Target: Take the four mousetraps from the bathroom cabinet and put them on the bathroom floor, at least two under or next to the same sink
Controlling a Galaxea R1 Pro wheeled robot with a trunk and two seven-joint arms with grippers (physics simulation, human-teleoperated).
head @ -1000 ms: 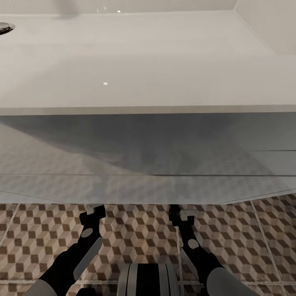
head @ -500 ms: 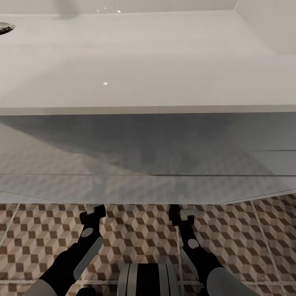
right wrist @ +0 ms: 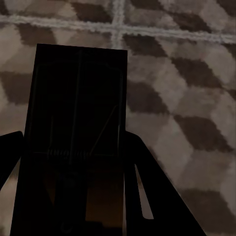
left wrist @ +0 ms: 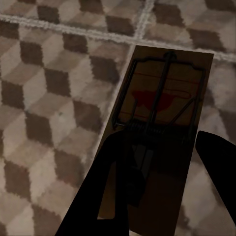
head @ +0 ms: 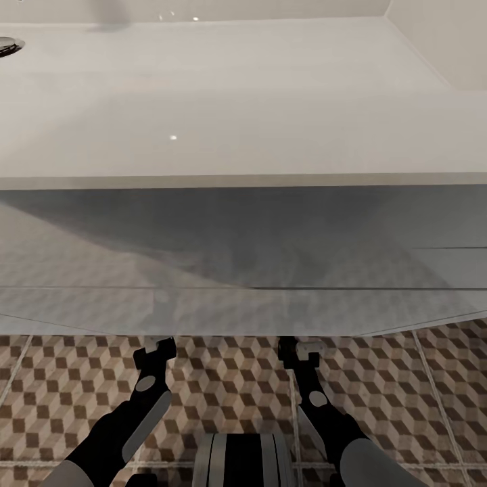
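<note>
My left gripper (left wrist: 162,137) is open above a mousetrap (left wrist: 167,93), a dark-brown board with a wire bar and a red patch, lying on the bathroom floor (left wrist: 49,98). A second mousetrap (right wrist: 78,98), deep in shadow, sits between the pads of my right gripper (right wrist: 73,135), which is shut on its long edges. In the head view both the left gripper (head: 157,348) and the right gripper (head: 297,350) reach under the front of the bathroom sink (head: 203,101), so their fingertips are hidden. The cabinet is out of view.
The white vanity front (head: 237,257) hangs above the cube-patterned floor (head: 223,385) and overhangs both wrists. A chrome drain (head: 7,46) sits at the basin's far left. My base (head: 243,460) stands close behind the arms.
My left wrist has shifted slightly down and to the right in the head view. The right arm and the camera have stayed still.
</note>
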